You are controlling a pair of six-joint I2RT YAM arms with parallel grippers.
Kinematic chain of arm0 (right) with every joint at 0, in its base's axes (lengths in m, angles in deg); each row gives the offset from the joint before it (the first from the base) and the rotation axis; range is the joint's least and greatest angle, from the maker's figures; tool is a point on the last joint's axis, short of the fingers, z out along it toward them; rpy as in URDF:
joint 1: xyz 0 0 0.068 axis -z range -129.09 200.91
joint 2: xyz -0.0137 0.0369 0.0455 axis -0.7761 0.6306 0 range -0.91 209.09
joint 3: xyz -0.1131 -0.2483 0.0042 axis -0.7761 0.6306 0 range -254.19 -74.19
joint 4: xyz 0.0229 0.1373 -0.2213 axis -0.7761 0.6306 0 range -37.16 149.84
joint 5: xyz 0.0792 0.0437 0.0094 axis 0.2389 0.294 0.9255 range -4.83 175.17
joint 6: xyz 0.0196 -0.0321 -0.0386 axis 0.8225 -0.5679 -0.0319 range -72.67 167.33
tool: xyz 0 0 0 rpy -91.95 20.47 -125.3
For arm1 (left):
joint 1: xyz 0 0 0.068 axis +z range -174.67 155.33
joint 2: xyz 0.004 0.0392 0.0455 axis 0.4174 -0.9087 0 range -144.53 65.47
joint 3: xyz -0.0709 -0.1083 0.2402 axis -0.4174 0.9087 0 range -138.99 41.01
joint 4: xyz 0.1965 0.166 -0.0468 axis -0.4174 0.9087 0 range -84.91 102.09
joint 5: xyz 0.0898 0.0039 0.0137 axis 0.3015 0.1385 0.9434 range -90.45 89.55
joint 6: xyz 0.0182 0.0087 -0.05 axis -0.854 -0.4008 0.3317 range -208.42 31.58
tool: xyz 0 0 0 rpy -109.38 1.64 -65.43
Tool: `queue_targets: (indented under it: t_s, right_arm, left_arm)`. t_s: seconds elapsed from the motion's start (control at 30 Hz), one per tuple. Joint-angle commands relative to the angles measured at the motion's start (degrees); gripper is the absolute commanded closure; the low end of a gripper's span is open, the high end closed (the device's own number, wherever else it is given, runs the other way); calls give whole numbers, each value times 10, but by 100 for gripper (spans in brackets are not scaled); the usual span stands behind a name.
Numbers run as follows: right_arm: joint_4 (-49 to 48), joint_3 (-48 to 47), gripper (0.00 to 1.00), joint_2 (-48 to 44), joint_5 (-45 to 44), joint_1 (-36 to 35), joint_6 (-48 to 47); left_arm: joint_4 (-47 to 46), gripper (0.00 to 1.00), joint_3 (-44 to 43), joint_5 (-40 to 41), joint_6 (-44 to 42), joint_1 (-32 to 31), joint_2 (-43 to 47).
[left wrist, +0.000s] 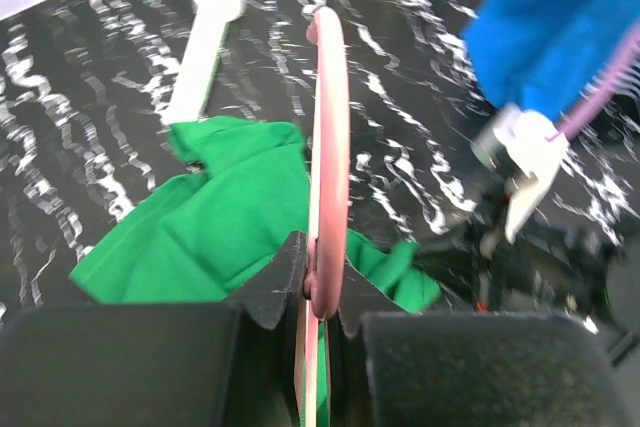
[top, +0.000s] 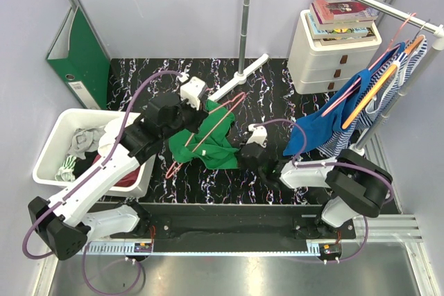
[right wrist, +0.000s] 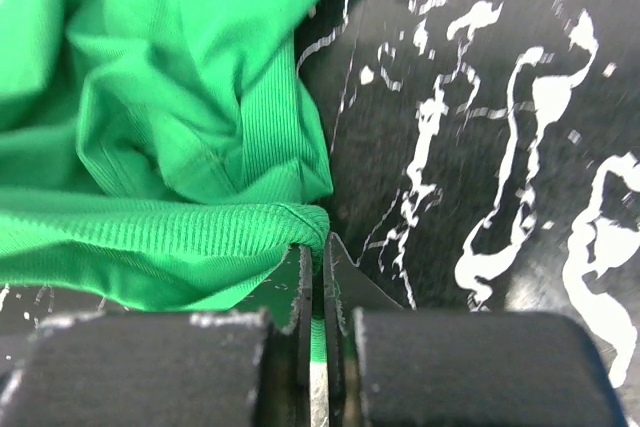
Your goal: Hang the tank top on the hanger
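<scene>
The green tank top (top: 201, 145) lies bunched on the black marbled table, mid-view. The thin pink hanger (top: 216, 124) lies slanted across it, one end up by the rack foot, the other near the bin. My left gripper (top: 186, 117) is shut on the hanger wire, which runs edge-on between its jaws in the left wrist view (left wrist: 326, 147), above the top (left wrist: 220, 217). My right gripper (top: 244, 155) is at the top's right edge, shut on a fold of green fabric (right wrist: 200, 227) low over the table.
A white bin (top: 61, 129) with clothes stands at the left. A rack pole (top: 244, 19) and its white foot (top: 239, 77) are behind the top. Blue and striped garments on hangers (top: 347, 112) hang at the right, by white drawers (top: 331, 53). A green folder (top: 83, 60) leans far left.
</scene>
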Motion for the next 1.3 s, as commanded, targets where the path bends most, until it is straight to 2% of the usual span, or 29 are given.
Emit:
queue_targets:
  t_s: [0.0, 0.2, 0.47, 0.73, 1.27]
  right_arm:
    - [-14, -11, 100, -34, 23, 27, -43]
    - [-16, -30, 100, -42, 64, 72, -61]
    - [-31, -33, 100, -31, 100, 127, -68]
    - [-31, -21, 100, -54, 104, 164, -74]
    - [15, -5, 100, -126, 99, 234, -102]
  left_arm:
    - [-22, 100, -3, -89, -50, 2, 15]
    - [-9, 100, 21, -141, -54, 2, 48]
    - [-12, 100, 79, -148, -60, 2, 118]
    - [7, 100, 101, -109, -69, 2, 152]
    - [28, 100, 108, -112, -99, -4, 168]
